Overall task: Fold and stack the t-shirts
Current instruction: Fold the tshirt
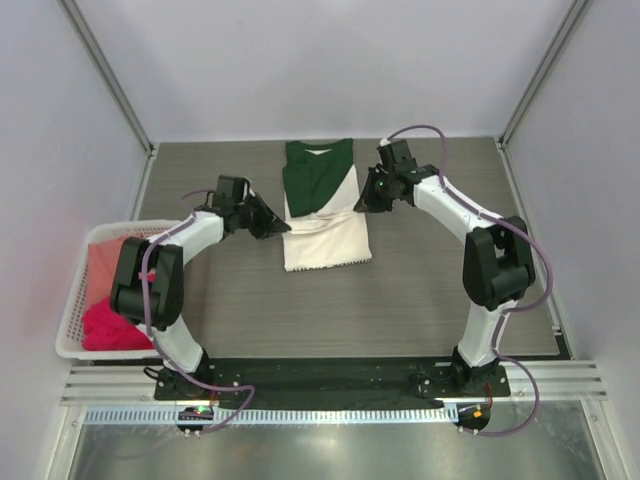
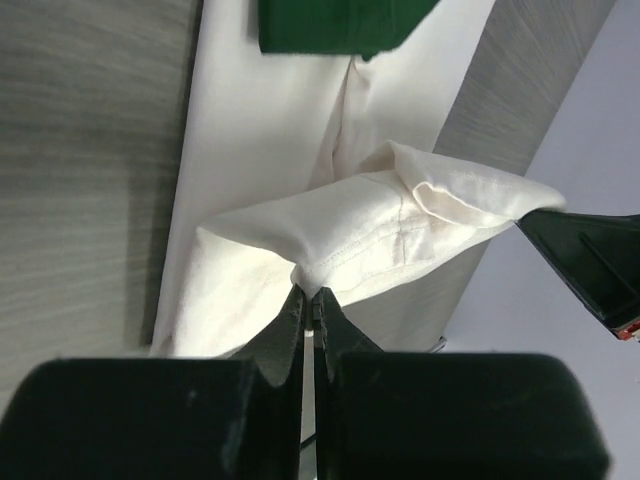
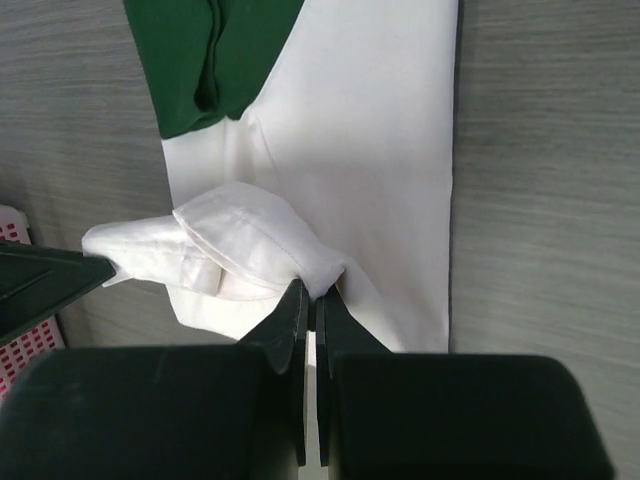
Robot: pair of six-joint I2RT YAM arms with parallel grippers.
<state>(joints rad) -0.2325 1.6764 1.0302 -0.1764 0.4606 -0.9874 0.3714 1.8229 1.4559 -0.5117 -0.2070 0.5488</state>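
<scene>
A cream t-shirt (image 1: 326, 238) lies flat mid-table, with dark green fabric (image 1: 318, 173) over its far end. My left gripper (image 1: 273, 222) is at the shirt's left edge and my right gripper (image 1: 362, 200) at its right edge. In the left wrist view the left gripper (image 2: 310, 296) is shut on a raised fold of cream cloth (image 2: 370, 225). In the right wrist view the right gripper (image 3: 313, 291) is shut on the other end of that fold (image 3: 240, 240). The fold hangs between them above the flat part. Salmon-pink (image 1: 108, 265) and magenta (image 1: 112, 326) shirts lie in the basket.
A white lattice basket (image 1: 72, 305) stands at the table's left edge, beside the left arm. Grey walls close in the far side and both sides. The table (image 1: 430, 290) is dark wood grain.
</scene>
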